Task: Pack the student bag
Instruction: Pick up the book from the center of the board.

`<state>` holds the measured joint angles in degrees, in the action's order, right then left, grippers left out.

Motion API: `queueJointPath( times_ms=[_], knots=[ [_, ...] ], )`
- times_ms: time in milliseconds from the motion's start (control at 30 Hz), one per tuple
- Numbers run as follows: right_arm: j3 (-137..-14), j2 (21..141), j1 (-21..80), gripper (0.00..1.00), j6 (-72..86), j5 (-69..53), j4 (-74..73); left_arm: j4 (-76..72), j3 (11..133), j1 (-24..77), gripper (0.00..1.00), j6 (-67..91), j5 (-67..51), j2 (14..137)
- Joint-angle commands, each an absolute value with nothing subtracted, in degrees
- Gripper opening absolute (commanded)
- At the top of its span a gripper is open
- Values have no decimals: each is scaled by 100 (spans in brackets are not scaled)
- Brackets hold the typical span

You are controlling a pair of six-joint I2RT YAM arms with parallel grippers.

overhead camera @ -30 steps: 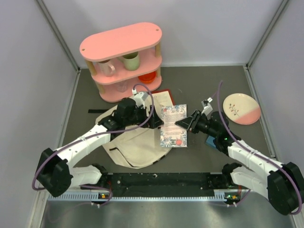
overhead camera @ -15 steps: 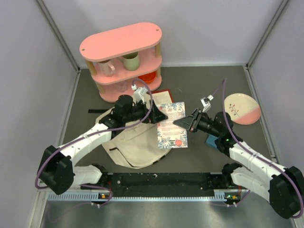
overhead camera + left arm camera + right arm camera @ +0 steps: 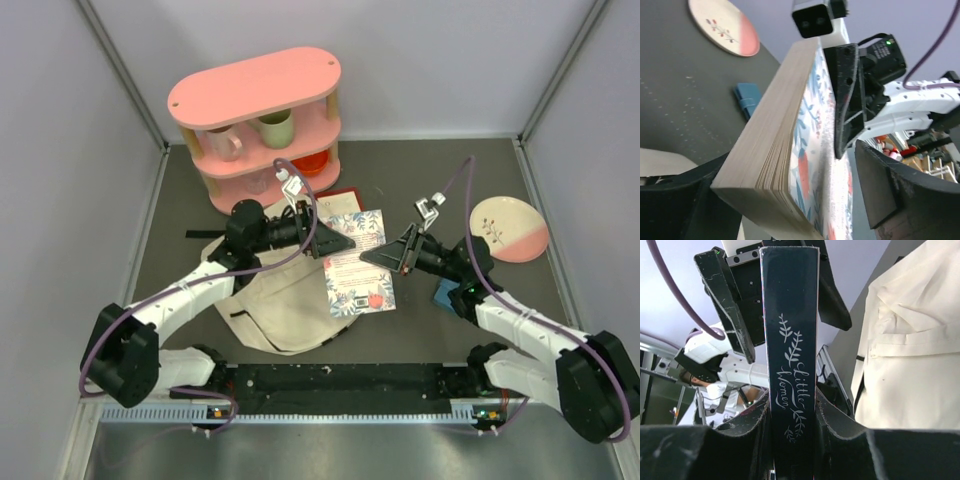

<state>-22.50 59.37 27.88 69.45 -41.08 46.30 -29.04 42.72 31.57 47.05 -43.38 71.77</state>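
Observation:
The student bag (image 3: 275, 300) lies flat and cream-coloured on the table in front of the left arm; it also shows in the right wrist view as the bag (image 3: 910, 350). A thick book with a floral cover (image 3: 358, 268) is held off the table between the two arms. My right gripper (image 3: 385, 255) is shut on its dark spine (image 3: 790, 350), which reads "Little Women". My left gripper (image 3: 335, 245) stands open, straddling the book's page edge (image 3: 775, 145), with a gap showing at one finger (image 3: 900, 195).
A pink two-tier shelf (image 3: 260, 130) with mugs stands at the back left. A red-edged booklet (image 3: 340, 203) lies behind the book. A small blue item (image 3: 443, 297) and a pink-and-cream plate (image 3: 508, 228) sit to the right.
The right gripper has raised and tilted the book, carrying it slightly left. The left gripper has swung round so that its open fingers straddle the book's opposite edge.

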Motion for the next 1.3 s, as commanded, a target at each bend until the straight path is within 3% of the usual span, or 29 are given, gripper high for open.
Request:
queueJointPath(
  times_ms=[0,100,133,200,233,300,433,533,667,800,1033,1267],
  knots=[
    [-2443,5941,2812,11,7041,-4254,5538,-3850,4245,3138,78,4948,-4966,7137],
    [-2627,5845,2804,12,6663,-4201,4871,-3648,4245,3138,61,4843,-4896,7040],
    [-2671,5827,2812,13,6488,-4192,4591,-3578,4263,3138,47,4799,-4878,6997],
    [-2829,5766,2804,14,6329,-4166,4230,-3306,4280,3138,31,4667,-4852,6970],
    [-2891,5748,2804,17,6102,-4131,3784,-3200,4289,3129,16,4623,-4738,6918],
    [-3040,5643,2804,24,5907,-3913,3307,-2841,4315,3129,0,4465,-4580,6873],
    [-3295,5292,2804,74,5354,-3087,1814,-2005,4395,3085,0,4263,-3625,6566],
    [-3384,4853,2804,89,5045,-2033,530,-1460,4307,2980,0,4359,-2815,6075],
    [-3112,4255,2804,95,5071,-1266,18,-1545,3712,2900,0,5009,-1226,5275],
    [-2568,3938,2812,95,5640,-1537,551,-2038,3270,2892,0,5536,-572,4660],
    [-1899,4121,2909,94,6460,-2065,2072,-3118,2813,2892,0,6388,-501,4667],
    [-1968,3921,3216,93,6451,-1514,2093,-3805,2725,2892,0,6882,-703,5071]
  ],
)
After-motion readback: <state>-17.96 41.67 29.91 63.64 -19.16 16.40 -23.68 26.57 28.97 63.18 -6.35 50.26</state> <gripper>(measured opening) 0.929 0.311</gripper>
